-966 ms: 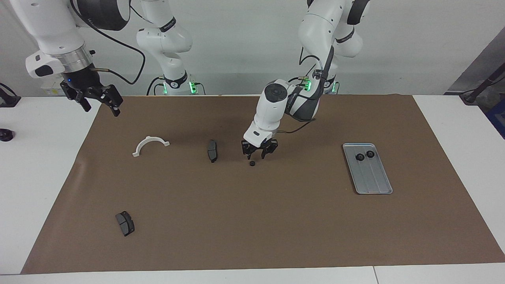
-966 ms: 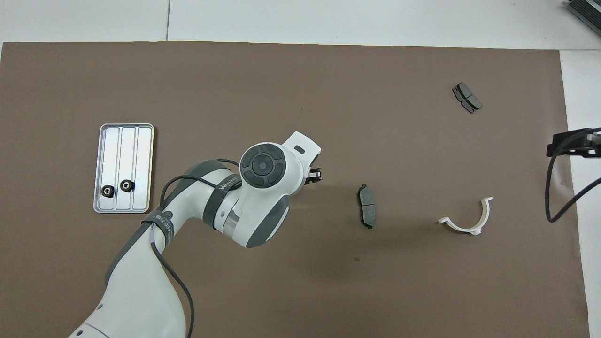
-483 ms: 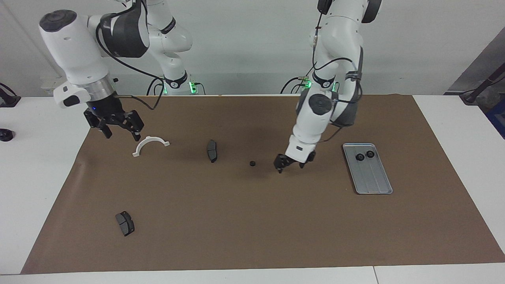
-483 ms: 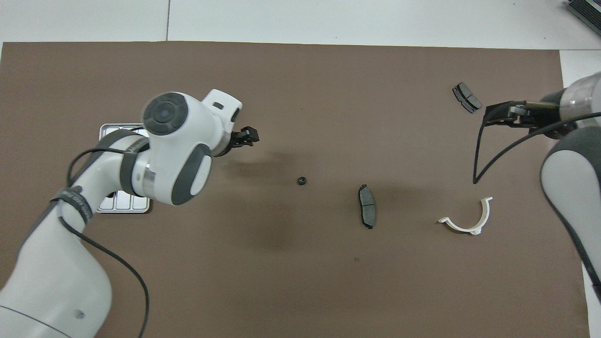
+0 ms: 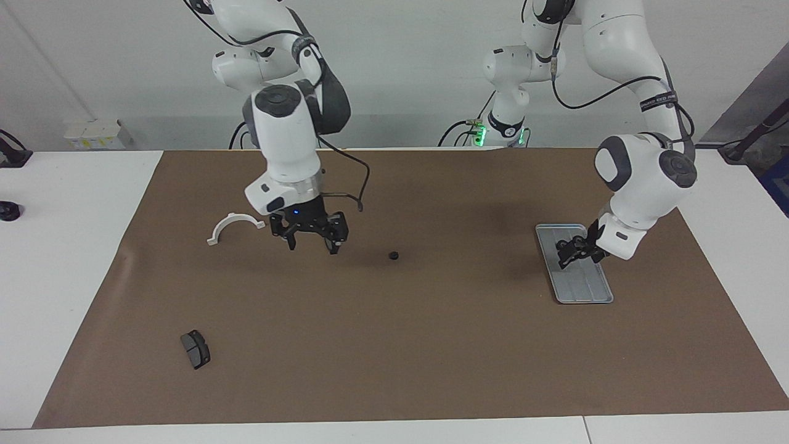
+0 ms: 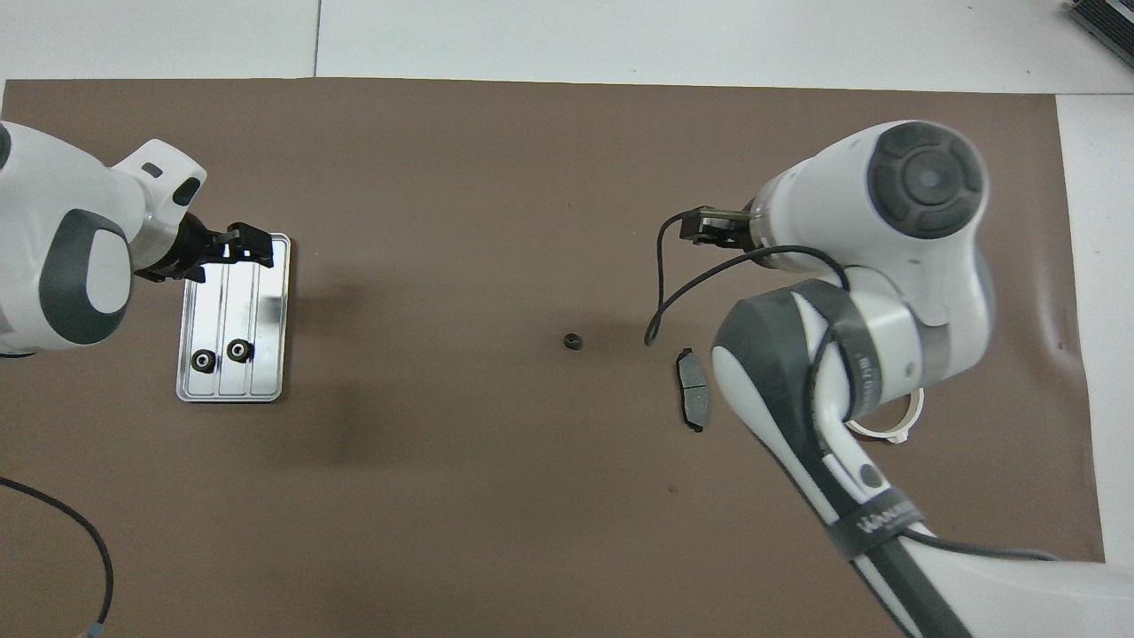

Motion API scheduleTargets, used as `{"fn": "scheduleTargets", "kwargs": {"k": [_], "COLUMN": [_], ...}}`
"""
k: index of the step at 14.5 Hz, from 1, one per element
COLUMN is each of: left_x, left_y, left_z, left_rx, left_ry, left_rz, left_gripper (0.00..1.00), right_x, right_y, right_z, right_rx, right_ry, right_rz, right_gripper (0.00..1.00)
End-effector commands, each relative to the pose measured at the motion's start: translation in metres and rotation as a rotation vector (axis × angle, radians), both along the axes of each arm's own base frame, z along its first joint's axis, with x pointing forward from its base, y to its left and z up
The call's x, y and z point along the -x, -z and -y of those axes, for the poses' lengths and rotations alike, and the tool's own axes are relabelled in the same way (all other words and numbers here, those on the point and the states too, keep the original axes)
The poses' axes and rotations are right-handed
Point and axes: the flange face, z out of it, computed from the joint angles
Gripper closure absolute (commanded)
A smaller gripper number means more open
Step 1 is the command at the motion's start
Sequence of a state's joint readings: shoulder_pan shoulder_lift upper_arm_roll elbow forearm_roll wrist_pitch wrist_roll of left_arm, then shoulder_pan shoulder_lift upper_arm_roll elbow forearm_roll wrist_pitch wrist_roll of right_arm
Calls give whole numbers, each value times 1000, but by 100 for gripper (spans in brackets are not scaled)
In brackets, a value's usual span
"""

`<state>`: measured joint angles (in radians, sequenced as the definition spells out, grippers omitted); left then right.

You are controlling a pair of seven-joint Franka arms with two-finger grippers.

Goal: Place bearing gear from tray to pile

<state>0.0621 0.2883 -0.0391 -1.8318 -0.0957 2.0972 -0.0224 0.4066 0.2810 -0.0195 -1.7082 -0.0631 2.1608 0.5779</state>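
One small black bearing gear (image 5: 393, 255) (image 6: 572, 340) lies on the brown mat mid-table. Two more bearing gears (image 6: 203, 361) (image 6: 239, 351) sit in the silver tray (image 5: 579, 287) (image 6: 232, 292) at its end nearer the robots. My left gripper (image 5: 578, 256) (image 6: 252, 252) hangs open and empty above the tray and hides those two gears in the facing view. The pile is a white half-ring bracket (image 5: 234, 225) (image 6: 886, 431) and dark brake pads (image 6: 692, 400) (image 5: 195, 349). My right gripper (image 5: 312, 245) (image 6: 704, 226) hovers open beyond the pad beside the bracket.
The brown mat (image 5: 394, 345) covers most of the white table. My right arm's elbow hides part of the bracket in the overhead view. A black cable (image 6: 53, 523) trails at the left arm's side.
The left gripper opened, left the bearing gear on the mat and swung back over the tray. The right arm came in from the table's end, past the bracket, to the brake pad's side away from the robots.
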Motion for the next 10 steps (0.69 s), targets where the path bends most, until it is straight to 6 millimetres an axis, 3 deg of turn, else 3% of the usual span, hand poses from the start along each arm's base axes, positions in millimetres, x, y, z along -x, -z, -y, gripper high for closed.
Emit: {"fn": "scheduleTargets", "kwargs": {"k": [1, 5, 7, 10], "left_x": [25, 58, 68, 76], "left_y": [10, 35, 43, 50], "left_z": [-8, -6, -2, -1], "left_rx": [9, 9, 8, 5], "left_ry": [60, 79, 83, 84], "left_rz": [-32, -69, -82, -76], "left_gripper": [3, 8, 10, 13], "right_x": [3, 30, 38, 52], "right_y": [33, 110, 120, 136], "right_z": [-52, -124, -127, -131], "right_rx": [13, 35, 53, 61], "right_ry": [-10, -41, -60, -83], "right_rz": [18, 0, -16, -32], "right_gripper": [0, 0, 0, 27]}}
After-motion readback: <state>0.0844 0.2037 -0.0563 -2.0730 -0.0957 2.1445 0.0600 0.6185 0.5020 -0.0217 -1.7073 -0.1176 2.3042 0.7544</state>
